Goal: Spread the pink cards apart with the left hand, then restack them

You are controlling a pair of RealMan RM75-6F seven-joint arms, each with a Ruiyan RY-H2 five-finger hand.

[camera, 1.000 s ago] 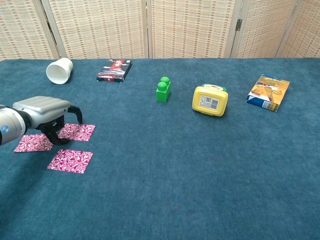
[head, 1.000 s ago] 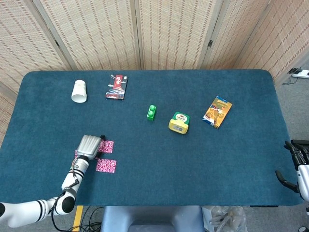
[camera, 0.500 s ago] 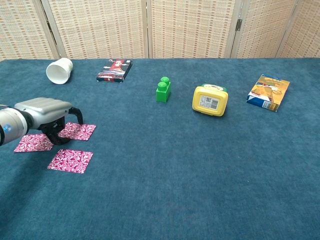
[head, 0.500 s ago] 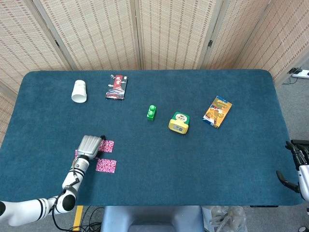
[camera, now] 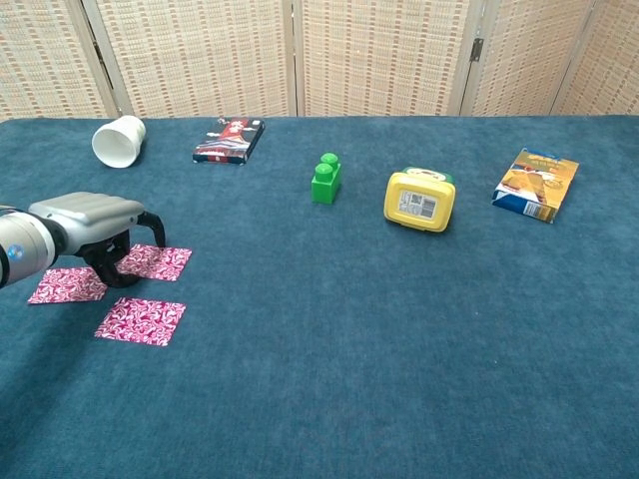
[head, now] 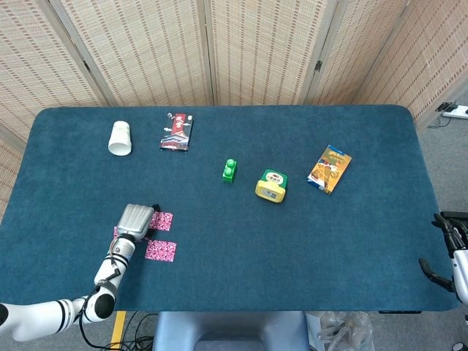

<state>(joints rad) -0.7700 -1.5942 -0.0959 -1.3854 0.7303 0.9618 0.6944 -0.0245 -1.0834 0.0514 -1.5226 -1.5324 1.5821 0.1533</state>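
Three pink cards (camera: 139,320) lie apart at the table's (head: 292,241) seven o'clock, so the spreading looks done and restacking is the step in hand. The left hand (camera: 92,222) hovers palm-down over them, fingers curled toward the cloth, grasping nothing visible. Next it must slide one card onto another. The chest view shows all three cards; the head view hides one, but alone shows the right hand (head: 452,257) at four o'clock; I cannot tell its state.
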